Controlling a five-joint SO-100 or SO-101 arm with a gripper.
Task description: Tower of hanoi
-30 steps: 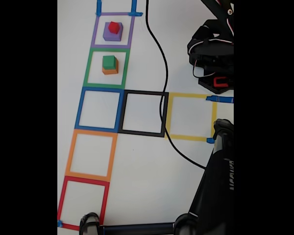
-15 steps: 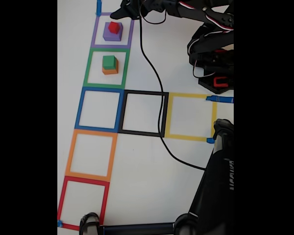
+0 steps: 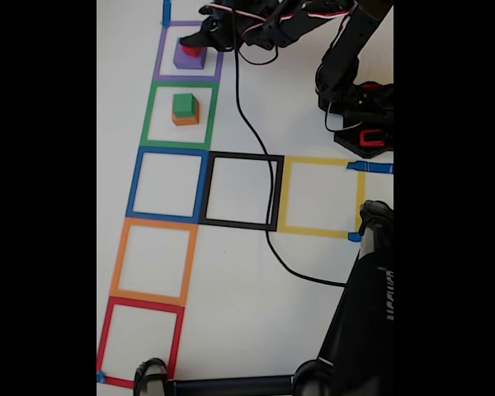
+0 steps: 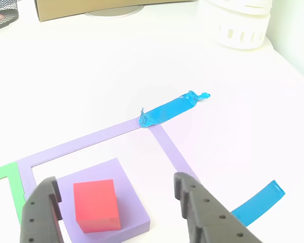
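While jaws (spread wide) flank it, red cube (image 4: pixel 95 204) tops purple cube (image 4: pixel 134 202).

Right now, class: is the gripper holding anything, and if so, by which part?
Nothing is held. The gripper is open, its fingers either side of the red cube on the purple cube, not touching it.

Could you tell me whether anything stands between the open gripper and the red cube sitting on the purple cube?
Nothing visible does. In the other view the gripper is open, with a finger on either side of the red cube, which sits uncovered on top of the purple cube. Only bare table and tape outlines surround the stack.
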